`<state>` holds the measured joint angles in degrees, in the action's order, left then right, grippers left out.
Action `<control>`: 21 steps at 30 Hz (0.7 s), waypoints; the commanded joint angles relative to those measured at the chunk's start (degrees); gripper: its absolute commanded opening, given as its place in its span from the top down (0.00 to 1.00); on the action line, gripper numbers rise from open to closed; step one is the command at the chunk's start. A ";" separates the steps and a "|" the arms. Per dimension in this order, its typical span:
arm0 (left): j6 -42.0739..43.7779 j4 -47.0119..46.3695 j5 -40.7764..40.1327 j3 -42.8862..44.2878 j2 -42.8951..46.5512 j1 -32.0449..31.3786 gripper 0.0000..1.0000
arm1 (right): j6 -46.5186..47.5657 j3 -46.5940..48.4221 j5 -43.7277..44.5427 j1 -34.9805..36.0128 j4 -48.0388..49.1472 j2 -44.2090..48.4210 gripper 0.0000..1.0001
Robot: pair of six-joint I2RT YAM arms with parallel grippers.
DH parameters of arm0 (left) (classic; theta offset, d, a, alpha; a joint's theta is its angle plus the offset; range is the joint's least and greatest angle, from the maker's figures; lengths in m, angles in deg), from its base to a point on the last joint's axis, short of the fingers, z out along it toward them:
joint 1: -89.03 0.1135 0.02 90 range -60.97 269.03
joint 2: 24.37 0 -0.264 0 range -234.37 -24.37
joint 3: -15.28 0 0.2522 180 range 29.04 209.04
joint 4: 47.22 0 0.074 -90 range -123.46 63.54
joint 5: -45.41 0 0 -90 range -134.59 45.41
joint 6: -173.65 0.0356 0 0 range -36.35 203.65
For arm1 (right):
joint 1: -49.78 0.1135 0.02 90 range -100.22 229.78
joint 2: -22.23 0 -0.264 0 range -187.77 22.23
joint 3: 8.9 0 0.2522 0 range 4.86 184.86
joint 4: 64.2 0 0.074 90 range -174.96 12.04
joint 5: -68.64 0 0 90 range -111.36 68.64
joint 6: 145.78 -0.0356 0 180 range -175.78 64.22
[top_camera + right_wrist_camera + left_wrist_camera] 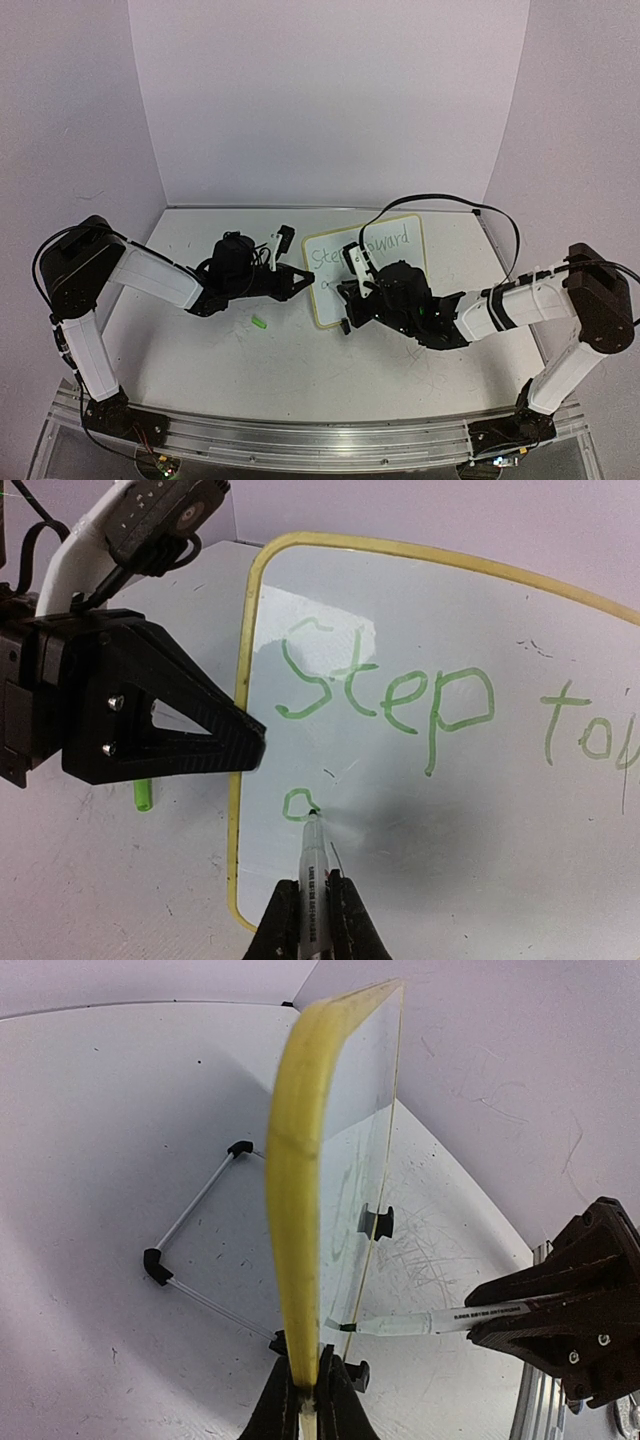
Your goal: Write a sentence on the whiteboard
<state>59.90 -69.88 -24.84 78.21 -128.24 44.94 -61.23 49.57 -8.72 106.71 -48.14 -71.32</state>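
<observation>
Closed on the marker [311,855] is the right gripper [305,920]; the tip is set on the whiteboard [450,880] at a small green loop just under "Step". Of the sentence [385,690], only "Step toward" and this loop are written. The left gripper [308,1400] is clamped on the yellow rim at the board's left edge. If the marker is pressed too hard, the board can be turned in this thin grip or pushed back on its wire stand [153,1264], and the letters would be bent. By too little pressure, gaps would be left.

Glossy, smooth whiteboard [450,830] on scuffed matt tabletop [300,370].
</observation>
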 commanded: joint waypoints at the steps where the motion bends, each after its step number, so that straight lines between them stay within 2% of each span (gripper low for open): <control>1: 2.56 1.75 -2.42 0.68 1.80 -0.21 1.00 | -1.76 0.65 0.68 -0.35 -1.14 1.29 1.00; 21: 2.65 1.75 -2.41 0.43 1.90 -0.25 1.00 | -5.90 -3.08 -2.08 2.17 -2.49 0.81 1.00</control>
<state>60.32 -69.44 -24.84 78.21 -127.89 44.82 -66.14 46.05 -9.96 108.08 -51.23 -70.73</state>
